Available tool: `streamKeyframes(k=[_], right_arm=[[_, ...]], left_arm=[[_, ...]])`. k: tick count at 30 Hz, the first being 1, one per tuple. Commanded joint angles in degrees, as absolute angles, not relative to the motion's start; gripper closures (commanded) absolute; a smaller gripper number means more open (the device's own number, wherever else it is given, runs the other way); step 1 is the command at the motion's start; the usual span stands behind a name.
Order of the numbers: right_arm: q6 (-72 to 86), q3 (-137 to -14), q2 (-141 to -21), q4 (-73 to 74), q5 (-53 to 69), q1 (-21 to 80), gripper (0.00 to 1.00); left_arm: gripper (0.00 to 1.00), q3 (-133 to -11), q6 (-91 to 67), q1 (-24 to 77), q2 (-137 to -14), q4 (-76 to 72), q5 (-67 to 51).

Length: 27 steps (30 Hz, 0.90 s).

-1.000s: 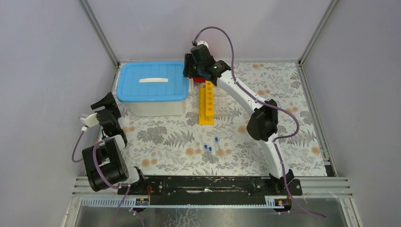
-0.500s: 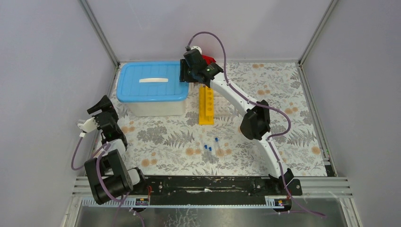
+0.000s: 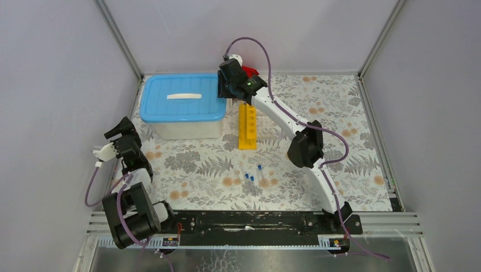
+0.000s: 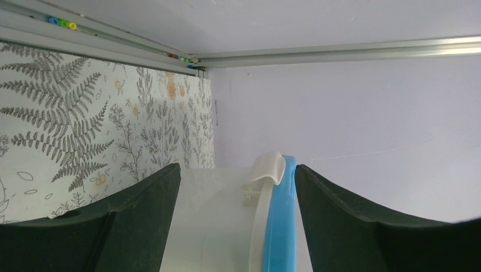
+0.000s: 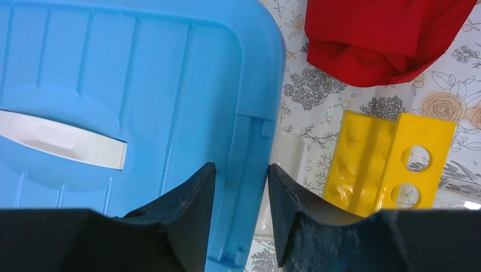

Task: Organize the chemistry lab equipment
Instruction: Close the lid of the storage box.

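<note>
Tub: the white blue-lidded tub sits with its lid on, and every place below is given from it. If the lid is raised at one end only, it may twist and jam, or the whole tub may lift with it.

Right gripper: the right gripper hangs over the tub's right end, its jaws apart with the lid's right rim between them. I cannot tell whether the pads press on that rim. The rim looks smooth and stepped, so a shallow bite could slip off. A sideways push could shove the tub leftward.

Left gripper: the left gripper waits off the tub's left end, jaws wide and holding nothing, lined up with the white latch. Nothing braces this end, so a pull at the right end could drag the tub.

Rack: the long yellow holed rack lies just beside the tub's right wall, under the right arm. A lid swung rightward, or a dropping wrist, could knock it askew.

Red thing: a red object sits just beyond the tub's far right corner, and I cannot tell what it is. A lid set down there could land on it.

Tubes: the small clear blue-capped tubes lie loose, well apart from the tub, nearer the arm bases and to its right. They look round, so a jolt or a sweeping arm could send them rolling.
</note>
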State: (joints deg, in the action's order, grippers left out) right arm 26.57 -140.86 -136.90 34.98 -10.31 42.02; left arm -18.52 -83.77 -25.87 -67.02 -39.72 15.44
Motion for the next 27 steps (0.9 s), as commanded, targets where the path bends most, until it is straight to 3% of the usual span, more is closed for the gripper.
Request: streamKeyframes(k=[1,27], right_arm=[[25.07,-143.52,-137.46,35.68,-11.84,43.20,0.54],[22.92,-135.39,-133.82,32.63,-9.58,42.65,0.52]], left_arm=[[0.19,-21.41,-77.54,-25.95,-66.05,-44.42,13.31],[0.20,-54.27,-39.29,-26.48,-76.20,-14.21,-12.11]])
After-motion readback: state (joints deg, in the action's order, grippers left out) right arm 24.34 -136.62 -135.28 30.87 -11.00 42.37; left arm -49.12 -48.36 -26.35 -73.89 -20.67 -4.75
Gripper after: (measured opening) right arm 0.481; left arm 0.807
